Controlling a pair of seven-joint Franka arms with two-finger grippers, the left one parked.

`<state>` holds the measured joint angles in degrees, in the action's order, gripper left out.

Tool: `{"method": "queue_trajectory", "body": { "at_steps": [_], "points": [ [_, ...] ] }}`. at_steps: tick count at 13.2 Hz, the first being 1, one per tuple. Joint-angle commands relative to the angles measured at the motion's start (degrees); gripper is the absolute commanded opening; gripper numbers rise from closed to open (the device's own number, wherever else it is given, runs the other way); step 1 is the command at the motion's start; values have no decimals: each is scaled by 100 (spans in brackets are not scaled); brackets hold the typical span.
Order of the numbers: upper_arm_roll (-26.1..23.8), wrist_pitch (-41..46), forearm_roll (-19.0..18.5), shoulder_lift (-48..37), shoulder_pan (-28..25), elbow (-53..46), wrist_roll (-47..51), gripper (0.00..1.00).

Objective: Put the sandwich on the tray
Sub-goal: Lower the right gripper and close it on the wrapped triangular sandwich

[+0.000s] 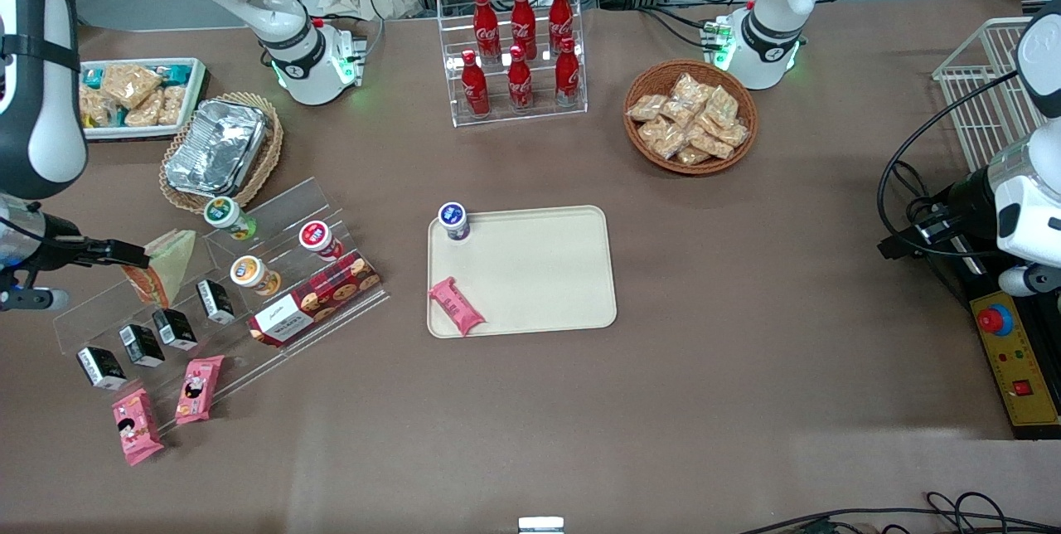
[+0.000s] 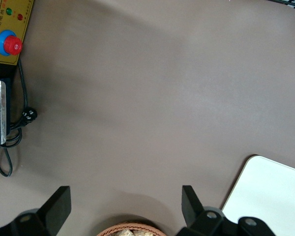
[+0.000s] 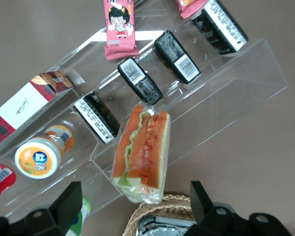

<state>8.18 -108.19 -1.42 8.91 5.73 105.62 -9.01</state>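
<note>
The sandwich (image 1: 166, 269) is a wrapped wedge with orange-red and green filling. It stands on the top step of a clear acrylic rack (image 1: 331, 206) toward the working arm's end of the table, and it also shows in the right wrist view (image 3: 142, 155). My right gripper (image 1: 137, 256) hovers just at the sandwich, open and holding nothing; in the right wrist view (image 3: 132, 209) its two black fingers (image 3: 64, 206) stand wide apart either side of the sandwich's end. The beige tray (image 1: 539, 285) lies at the table's middle; its corner shows in the left wrist view (image 2: 270, 196).
A pink snack packet (image 1: 456, 306) and a small cup (image 1: 453, 220) sit on the tray. The rack also holds cups, black cartons, a biscuit box and pink packets. A foil container in a wicker basket (image 1: 217, 146) is close by. A cola rack (image 1: 518, 45) and snack basket (image 1: 690, 115) stand farther back.
</note>
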Motion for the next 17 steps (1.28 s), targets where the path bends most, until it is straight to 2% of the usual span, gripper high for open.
{"method": "queue_trajectory", "body": {
  "at_steps": [1, 12, 15, 16, 17],
  "points": [
    [-27, -570, -139, -389, -19, 731, -4, 98],
    [-18, -1283, -147, -100, 42, 890, 5, 90],
    [-18, -1363, -156, -82, 51, 890, -65, 51],
    [-9, -1354, -156, -91, 60, 890, -144, 43],
    [-9, -1337, -156, -91, 78, 890, -197, 40]
  ]
}}
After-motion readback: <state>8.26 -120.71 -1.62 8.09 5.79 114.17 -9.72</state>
